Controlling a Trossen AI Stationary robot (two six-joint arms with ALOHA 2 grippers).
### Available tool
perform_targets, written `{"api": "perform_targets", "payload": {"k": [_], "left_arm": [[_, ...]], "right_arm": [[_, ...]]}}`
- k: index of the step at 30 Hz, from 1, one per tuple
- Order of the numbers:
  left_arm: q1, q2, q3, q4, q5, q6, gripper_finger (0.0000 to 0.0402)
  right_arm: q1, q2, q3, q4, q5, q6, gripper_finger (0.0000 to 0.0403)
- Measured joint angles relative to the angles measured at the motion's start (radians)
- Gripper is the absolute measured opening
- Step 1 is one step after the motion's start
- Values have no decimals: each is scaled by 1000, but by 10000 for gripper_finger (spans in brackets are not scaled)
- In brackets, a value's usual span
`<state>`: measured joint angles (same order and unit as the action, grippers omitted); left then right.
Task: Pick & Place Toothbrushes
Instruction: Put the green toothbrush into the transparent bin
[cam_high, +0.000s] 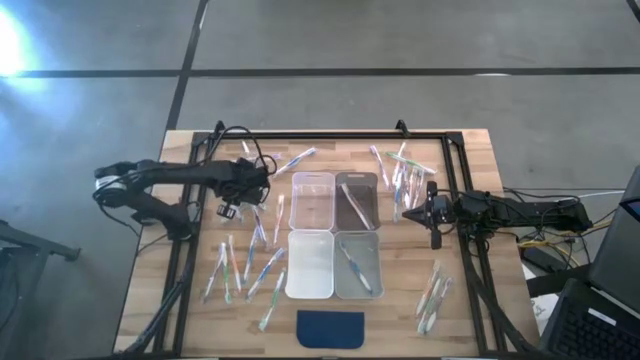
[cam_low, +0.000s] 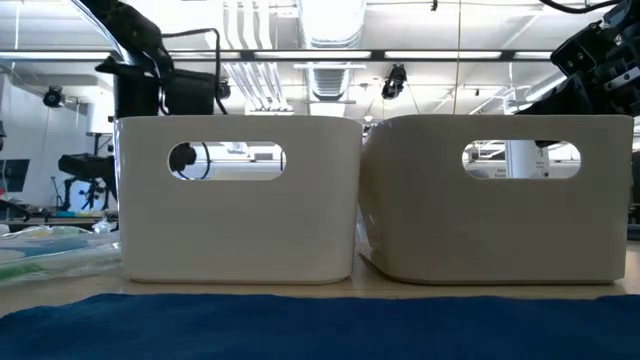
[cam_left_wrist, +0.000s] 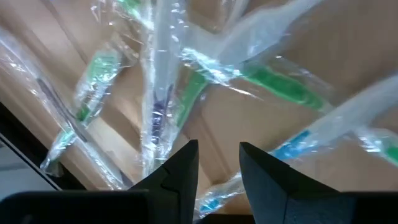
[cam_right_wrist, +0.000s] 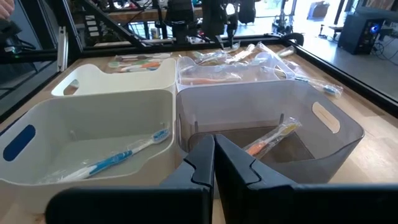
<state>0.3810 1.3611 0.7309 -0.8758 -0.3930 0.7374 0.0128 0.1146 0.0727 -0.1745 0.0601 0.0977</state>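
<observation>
Seen from above, four bins (cam_high: 332, 236) are grouped in a two-by-two block at the centre of the wooden table (cam_high: 470, 330), with a dark blue pad (cam_high: 331, 328) at six o'clock from them. The toothbrushes (cam_high: 245, 262) are scattered in wrapped clusters at nine o'clock, one o'clock and four o'clock from the block, and single brushes are seen lying in the two bins on the three o'clock side. The left gripper (cam_high: 232, 207) is held low over the nine o'clock cluster; in the left wrist view its fingers (cam_left_wrist: 180, 171) are seen parted with a narrow gap, nothing between them, directly above cellophane-wrapped brushes with green and blue accents (cam_left_wrist: 186, 102). The right gripper (cam_high: 433, 232) is placed at three o'clock from the bins, and its jaws are seen pressed together and empty in the right wrist view (cam_right_wrist: 214, 155). Only that view reveals the contents plainly: a blue brush (cam_right_wrist: 118, 158) in the grey bin and an orange one (cam_right_wrist: 270, 140) in the smoky clear bin. From the low view two bin walls (cam_low: 240, 200) and the pad edge are seen.
</observation>
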Motion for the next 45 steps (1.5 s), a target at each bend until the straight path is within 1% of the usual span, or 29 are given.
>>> {"api": "perform_targets", "payload": {"k": [3, 10, 17, 21, 26, 32, 38, 41, 45], "left_arm": [[27, 25, 19, 13, 3, 51, 122], [70, 108, 58, 14, 45, 89, 122], [81, 190, 70, 38, 43, 115, 122], [89, 212, 70, 94, 10, 151, 122], [91, 207, 76, 104, -1, 153, 122], [92, 207, 78, 112, -2, 193, 122], [92, 206, 79, 132, -48, 232, 122], [92, 206, 81, 154, -46, 239, 122], [100, 207, 81, 174, -32, 284, 122]], "right_arm": [[0, 0, 0, 0, 0, 3, 8], [0, 0, 0, 0, 0, 4, 8], [0, 0, 0, 0, 0, 4, 8], [0, 0, 0, 0, 0, 0, 8], [0, 0, 0, 0, 0, 1, 8], [0, 0, 0, 0, 0, 3, 8], [0, 0, 0, 0, 0, 3, 8], [0, 0, 0, 0, 0, 0, 8], [0, 0, 0, 0, 0, 1, 8]]}}
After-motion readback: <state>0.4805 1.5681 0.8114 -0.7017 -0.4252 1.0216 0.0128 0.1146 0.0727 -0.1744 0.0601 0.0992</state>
